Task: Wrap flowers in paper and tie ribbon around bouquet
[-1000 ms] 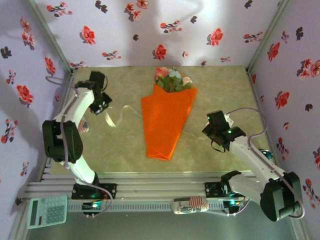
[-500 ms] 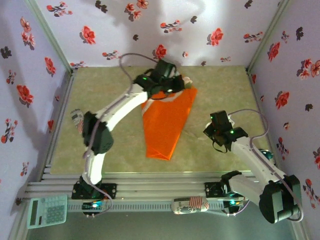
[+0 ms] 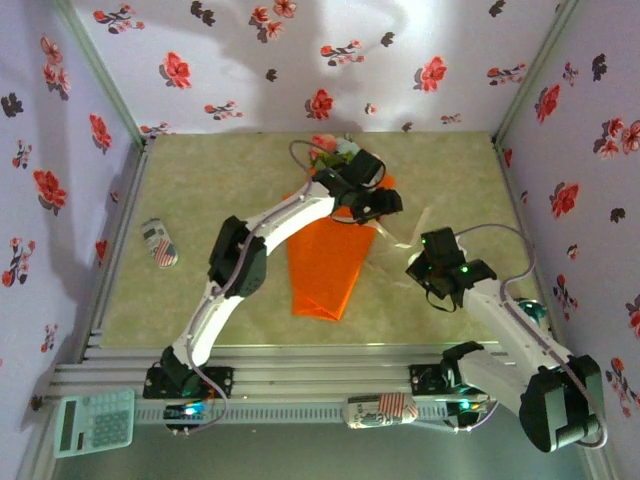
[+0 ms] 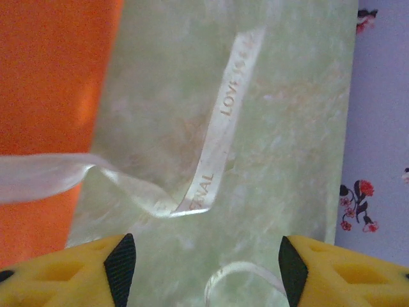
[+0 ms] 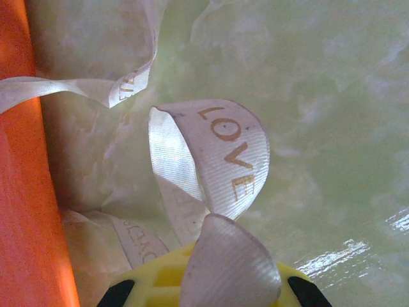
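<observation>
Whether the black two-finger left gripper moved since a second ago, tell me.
Yes. The left gripper has swung right, from beside the left flowered wall to the right edge of the orange paper bouquet.

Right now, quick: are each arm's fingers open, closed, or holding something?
Left fingers: open, holding nothing.
Right fingers: closed on the ribbon.
</observation>
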Controlling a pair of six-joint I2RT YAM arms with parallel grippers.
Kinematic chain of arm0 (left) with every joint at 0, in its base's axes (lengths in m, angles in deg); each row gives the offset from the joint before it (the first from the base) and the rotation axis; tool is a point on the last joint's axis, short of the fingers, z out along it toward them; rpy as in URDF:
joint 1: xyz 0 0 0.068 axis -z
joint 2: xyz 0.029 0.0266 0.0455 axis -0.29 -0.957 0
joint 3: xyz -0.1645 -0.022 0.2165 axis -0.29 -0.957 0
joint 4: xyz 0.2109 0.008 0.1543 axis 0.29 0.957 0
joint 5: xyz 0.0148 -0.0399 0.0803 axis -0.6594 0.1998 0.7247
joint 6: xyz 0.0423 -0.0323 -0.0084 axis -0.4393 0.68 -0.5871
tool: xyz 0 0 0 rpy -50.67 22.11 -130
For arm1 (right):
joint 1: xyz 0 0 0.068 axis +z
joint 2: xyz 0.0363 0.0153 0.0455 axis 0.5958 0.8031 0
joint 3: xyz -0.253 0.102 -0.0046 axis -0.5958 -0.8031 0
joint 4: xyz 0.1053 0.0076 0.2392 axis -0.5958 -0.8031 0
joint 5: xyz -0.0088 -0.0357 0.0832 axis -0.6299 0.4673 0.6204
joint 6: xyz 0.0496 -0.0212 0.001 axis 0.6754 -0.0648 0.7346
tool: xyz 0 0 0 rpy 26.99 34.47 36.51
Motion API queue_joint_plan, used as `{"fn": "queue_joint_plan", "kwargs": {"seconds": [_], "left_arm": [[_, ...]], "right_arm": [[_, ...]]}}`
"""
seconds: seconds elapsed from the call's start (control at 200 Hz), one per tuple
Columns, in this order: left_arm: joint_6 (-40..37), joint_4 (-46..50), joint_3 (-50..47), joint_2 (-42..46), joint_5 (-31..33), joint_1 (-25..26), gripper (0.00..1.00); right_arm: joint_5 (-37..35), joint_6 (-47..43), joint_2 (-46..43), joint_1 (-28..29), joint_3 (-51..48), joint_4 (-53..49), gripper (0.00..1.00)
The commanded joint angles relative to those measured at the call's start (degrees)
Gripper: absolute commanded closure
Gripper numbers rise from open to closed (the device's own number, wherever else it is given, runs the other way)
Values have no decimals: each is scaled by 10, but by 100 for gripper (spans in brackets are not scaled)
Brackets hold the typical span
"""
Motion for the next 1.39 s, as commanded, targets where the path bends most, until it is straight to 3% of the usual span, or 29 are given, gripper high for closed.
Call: {"fn": "queue_joint_plan", "kwargs": {"seconds": [0.0, 0.12, 0.26, 0.395, 0.63, 0.835, 0.99, 1.215, 1.39], "left_arm": [[84, 71, -72, 119, 37, -43, 36], [227, 66, -258, 206, 32, -114, 36], [335, -56, -397, 243, 21, -187, 36], [383, -140, -389, 186, -15, -217, 36], [431, -137, -370, 124, -38, -216, 39], [446, -158, -399, 115, -51, -214, 61], [429, -163, -421, 128, -53, -213, 81], [396, -150, -447, 159, -50, -211, 95], [363, -117, -451, 194, -36, -211, 96]], "right_arm": [[9, -26, -12, -3, 7, -13, 100], [32, -59, -20, -3, 14, 10, 100], [78, -109, -27, -1, 20, 50, 100], [107, -143, -46, 2, 23, 59, 100], [132, -179, -149, 7, -39, 105, 100], [114, -207, -229, 14, -93, 210, 100], [134, -242, -167, 15, -77, 276, 100], [163, -261, -2, 18, 2, 369, 100], [170, -269, 131, 19, 94, 378, 100]]}}
